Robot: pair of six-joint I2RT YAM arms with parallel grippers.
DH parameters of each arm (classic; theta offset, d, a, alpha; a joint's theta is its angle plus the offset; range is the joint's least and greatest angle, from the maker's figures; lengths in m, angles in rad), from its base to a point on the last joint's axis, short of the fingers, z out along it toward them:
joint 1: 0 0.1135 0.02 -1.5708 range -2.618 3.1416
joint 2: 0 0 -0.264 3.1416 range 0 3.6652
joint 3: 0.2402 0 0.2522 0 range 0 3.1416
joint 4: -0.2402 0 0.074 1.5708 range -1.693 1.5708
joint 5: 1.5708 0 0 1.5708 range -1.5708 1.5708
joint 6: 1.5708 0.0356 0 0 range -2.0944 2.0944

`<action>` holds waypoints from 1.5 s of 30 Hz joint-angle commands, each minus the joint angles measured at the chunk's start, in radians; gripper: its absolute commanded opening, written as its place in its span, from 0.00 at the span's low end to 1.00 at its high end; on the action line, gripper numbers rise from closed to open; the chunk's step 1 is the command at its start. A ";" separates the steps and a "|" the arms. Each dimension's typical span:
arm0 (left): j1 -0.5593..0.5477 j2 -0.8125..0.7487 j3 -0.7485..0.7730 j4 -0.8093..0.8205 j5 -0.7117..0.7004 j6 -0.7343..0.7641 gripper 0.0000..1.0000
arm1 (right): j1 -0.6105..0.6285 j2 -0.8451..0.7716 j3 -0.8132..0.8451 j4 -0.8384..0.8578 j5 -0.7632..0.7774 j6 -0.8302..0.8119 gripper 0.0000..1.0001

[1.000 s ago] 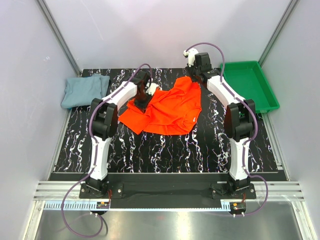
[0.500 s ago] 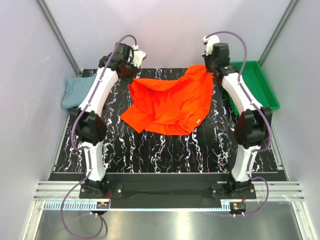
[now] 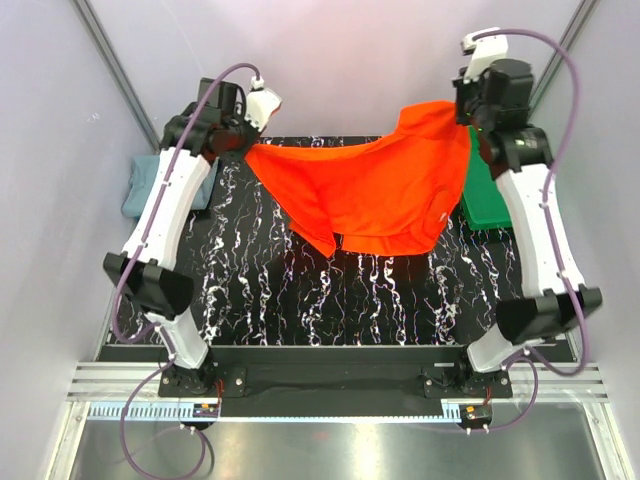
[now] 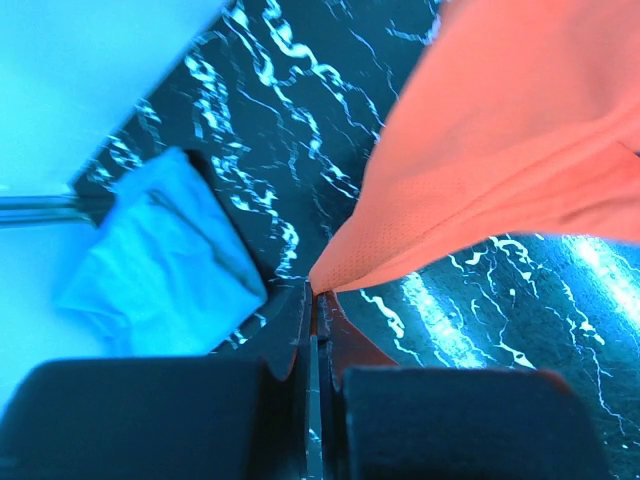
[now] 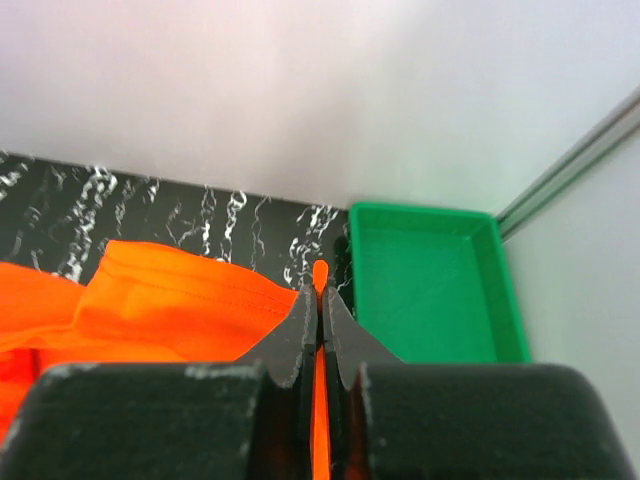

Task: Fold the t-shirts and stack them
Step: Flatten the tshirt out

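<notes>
Top external, orange-red t-shirt stretched wide, sagging

Bright, even light; left wrist view tinted blue, orange t-shirt washed pale there

Pale walls enclose a black marbled tabletop

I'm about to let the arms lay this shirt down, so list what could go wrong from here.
The left gripper and right gripper each pinch only a thin edge of the orange-red t-shirt, held up between them; it may slip free.
Its right side hangs near the green tray; lowered there, it could snag the rim.
One lower corner droops to a point and may land creased.
</notes>
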 commanded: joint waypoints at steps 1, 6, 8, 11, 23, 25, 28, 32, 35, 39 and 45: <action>0.003 -0.132 0.058 -0.001 -0.014 0.033 0.00 | -0.002 -0.134 0.067 -0.079 0.040 0.014 0.00; 0.001 -0.285 0.033 -0.016 -0.003 0.041 0.00 | -0.002 -0.329 -0.001 -0.183 -0.041 0.016 0.00; 0.001 -0.337 0.006 -0.009 0.014 0.049 0.00 | -0.004 -0.410 -0.022 -0.213 -0.052 0.030 0.00; -0.001 -0.441 -0.037 0.008 0.058 0.078 0.00 | -0.002 -0.496 -0.042 -0.280 -0.038 0.046 0.00; -0.002 -0.764 -0.139 0.105 0.068 0.086 0.00 | -0.011 -0.712 0.122 -0.420 -0.060 -0.001 0.00; -0.001 -0.767 -0.119 0.114 0.033 0.105 0.00 | -0.016 -0.667 0.220 -0.411 0.000 -0.019 0.00; -0.001 -0.762 -0.134 0.138 -0.001 0.148 0.00 | -0.016 -0.624 0.248 -0.316 0.072 -0.067 0.00; -0.001 -0.732 -0.281 0.186 -0.026 0.190 0.00 | -0.016 -0.579 0.146 -0.150 0.091 -0.108 0.00; -0.001 -0.681 -0.399 0.223 -0.026 0.202 0.00 | -0.016 -0.569 -0.027 -0.058 0.051 -0.108 0.00; 0.013 -0.588 -0.546 0.255 -0.010 0.210 0.00 | -0.016 -0.540 -0.309 0.066 0.004 -0.124 0.00; 0.071 -0.345 -0.682 0.336 0.039 0.225 0.00 | -0.046 -0.379 -0.593 0.296 -0.052 -0.182 0.00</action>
